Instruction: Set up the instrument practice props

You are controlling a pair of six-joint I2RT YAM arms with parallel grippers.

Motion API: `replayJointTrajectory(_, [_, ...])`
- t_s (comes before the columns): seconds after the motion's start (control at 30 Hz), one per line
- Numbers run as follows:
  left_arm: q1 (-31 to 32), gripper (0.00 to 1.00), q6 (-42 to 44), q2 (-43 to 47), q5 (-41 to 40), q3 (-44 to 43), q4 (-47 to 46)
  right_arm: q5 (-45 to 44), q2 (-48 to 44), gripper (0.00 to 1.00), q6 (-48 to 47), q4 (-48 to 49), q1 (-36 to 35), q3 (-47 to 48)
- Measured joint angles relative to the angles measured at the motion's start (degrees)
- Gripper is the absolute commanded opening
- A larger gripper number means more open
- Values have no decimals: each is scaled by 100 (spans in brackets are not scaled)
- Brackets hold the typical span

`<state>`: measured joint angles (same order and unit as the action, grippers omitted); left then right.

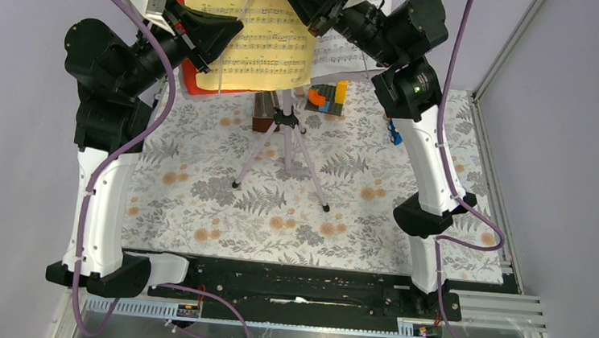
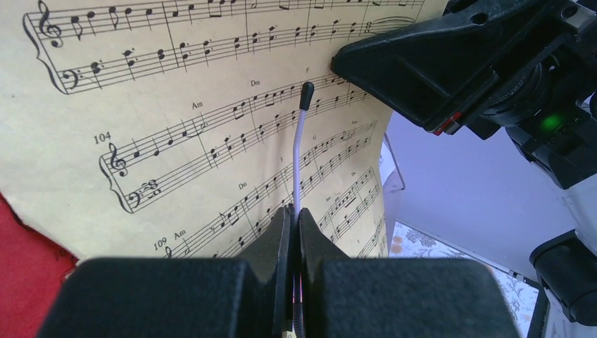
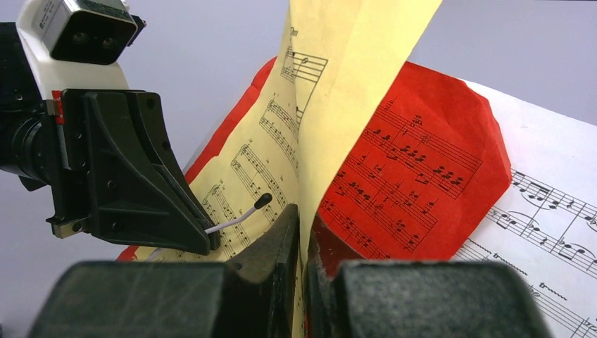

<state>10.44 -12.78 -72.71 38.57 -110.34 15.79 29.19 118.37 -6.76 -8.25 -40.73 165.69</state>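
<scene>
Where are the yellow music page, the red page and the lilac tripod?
yellow page [image 1: 278,46], top view, on its printed middle.
red page [image 3: 422,162], right wrist view, on its printed staves.
lilac tripod [image 1: 286,121], top view, on its black central joint.

Black-noted yellow page [image 1: 267,29]; red page [image 3: 422,176]; white page [image 3: 549,211]; lilac tripod [image 1: 287,124], black joints; lilac, black-tipped wire [image 2: 298,162]; grey-fern, orange-flower tablecloth [image 1: 197,193].

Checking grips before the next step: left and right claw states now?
Left claw: closed on the stand's page-holder wire.
Right claw: closed on the yellow sheet-music page edge.
</scene>
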Motion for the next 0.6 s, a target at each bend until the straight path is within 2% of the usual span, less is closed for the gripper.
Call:
replayJointTrajectory(0.37, [-44,0,-79,31,55,37,-46,50,22,13,-114,44,-15,33])
replayJointTrajectory(0.6, [-42,1,-79,37,57,76,-85,46,66,31,-131,-4,-15,35])
